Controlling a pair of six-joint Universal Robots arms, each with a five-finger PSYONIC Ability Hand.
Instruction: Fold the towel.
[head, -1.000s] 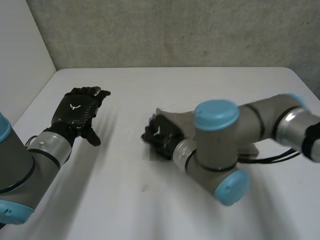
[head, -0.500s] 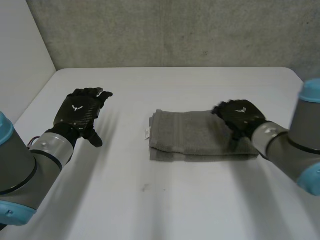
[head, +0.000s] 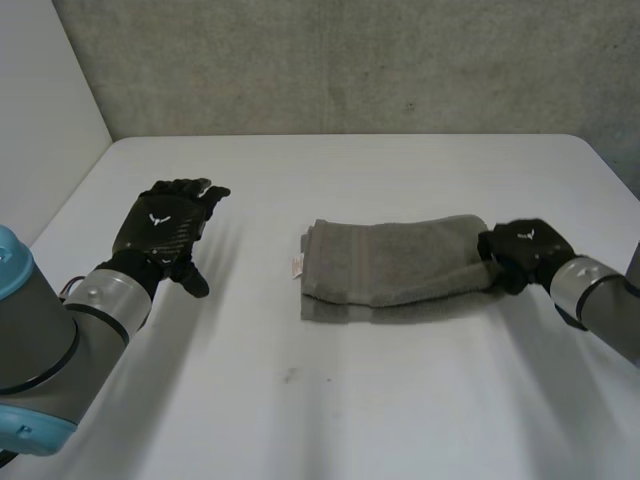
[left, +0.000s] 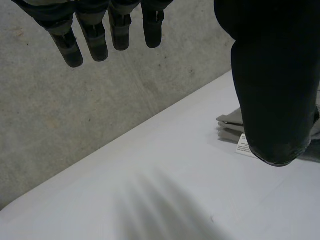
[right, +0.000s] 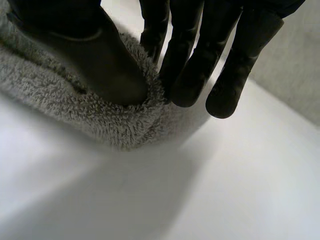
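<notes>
— Where's the towel (head: 390, 268)?
— Folded, middle of the tabletop (head: 350, 400). My right hand (head: 525, 252) pinches its right end between thumb and fingers.
— And your left?
— Left hand (head: 160, 225) relaxed, fingers straight, well apart from the towel.

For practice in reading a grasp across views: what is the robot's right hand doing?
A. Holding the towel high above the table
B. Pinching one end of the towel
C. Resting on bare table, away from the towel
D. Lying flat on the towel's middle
B: the right hand is at the end of the towel, and its wrist view shows the thumb and fingers pinching the folded edge between them.
</notes>
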